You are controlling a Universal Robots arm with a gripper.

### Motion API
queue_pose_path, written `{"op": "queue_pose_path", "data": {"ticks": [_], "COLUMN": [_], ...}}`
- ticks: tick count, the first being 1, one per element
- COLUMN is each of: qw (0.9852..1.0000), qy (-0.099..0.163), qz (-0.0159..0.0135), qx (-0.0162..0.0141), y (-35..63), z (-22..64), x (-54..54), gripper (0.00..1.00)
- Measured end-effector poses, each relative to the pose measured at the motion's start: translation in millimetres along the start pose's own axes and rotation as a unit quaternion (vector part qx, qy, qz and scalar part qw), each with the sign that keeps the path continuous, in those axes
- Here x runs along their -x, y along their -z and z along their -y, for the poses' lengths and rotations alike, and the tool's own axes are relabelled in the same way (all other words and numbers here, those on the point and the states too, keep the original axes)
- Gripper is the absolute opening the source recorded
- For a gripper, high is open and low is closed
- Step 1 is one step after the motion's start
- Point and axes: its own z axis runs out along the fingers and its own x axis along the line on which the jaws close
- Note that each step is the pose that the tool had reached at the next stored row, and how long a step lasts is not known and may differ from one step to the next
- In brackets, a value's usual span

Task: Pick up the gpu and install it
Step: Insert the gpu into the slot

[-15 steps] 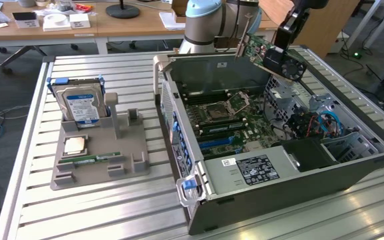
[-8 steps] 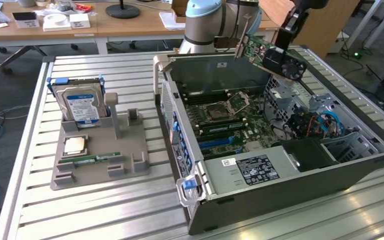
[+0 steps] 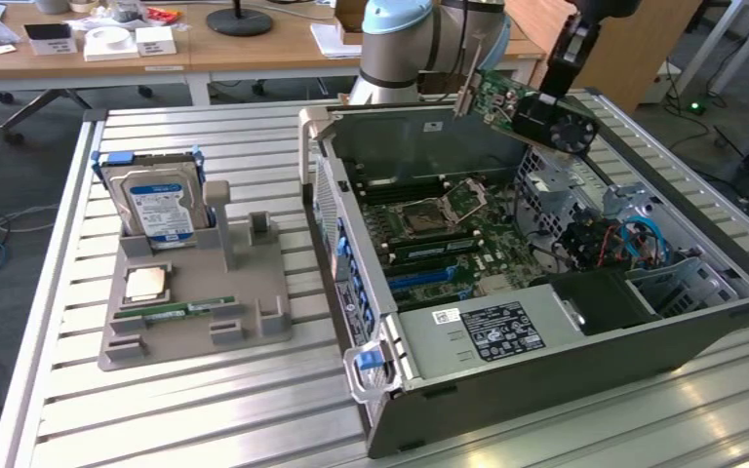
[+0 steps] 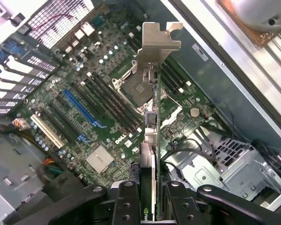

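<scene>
**A:** In the exterior view, where is the gpu (image 3: 502, 100)?

**B:** In the upper right of the frame, in the air above the open computer case (image 3: 687, 327). It is tilted, with its silver bracket toward the exterior view's left. The gripper (image 3: 546, 102) grasps it from above.

**A:** What else is there?

**B:** At the frame's left a grey holder (image 3: 179, 336) carries a hard drive (image 3: 156, 207) upright, and a RAM stick (image 3: 190, 310) lies near its front.

**A:** And the wrist view?

**B:** The gpu (image 4: 152, 136) appears edge-on, pinched in the gripper (image 4: 151, 206) between its dark fingers (image 4: 126, 204), with the bracket at the far end. Beyond it lies the motherboard (image 4: 103, 136) with its CPU socket (image 4: 130, 80) and a blue slot (image 4: 82, 110). The card hangs apart from the board.
</scene>
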Motion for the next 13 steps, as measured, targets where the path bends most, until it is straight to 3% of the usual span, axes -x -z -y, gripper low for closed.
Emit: {"op": "queue_pose_path", "data": {"ticks": [5, 11, 13], "qw": [0.9992, 0.9961, 0.9959], "qy": [0.04, 0.088, 0.091], "qz": [-0.0018, -0.0039, -0.004], "qx": [0.0005, 0.0012, 0.0012], "y": [0.0, -0.1, -0.1], "z": [0.0, 0.0, 0.0], "x": [0.0, 0.0, 0.0], "gripper": [0.26, 0.26, 0.26]}}
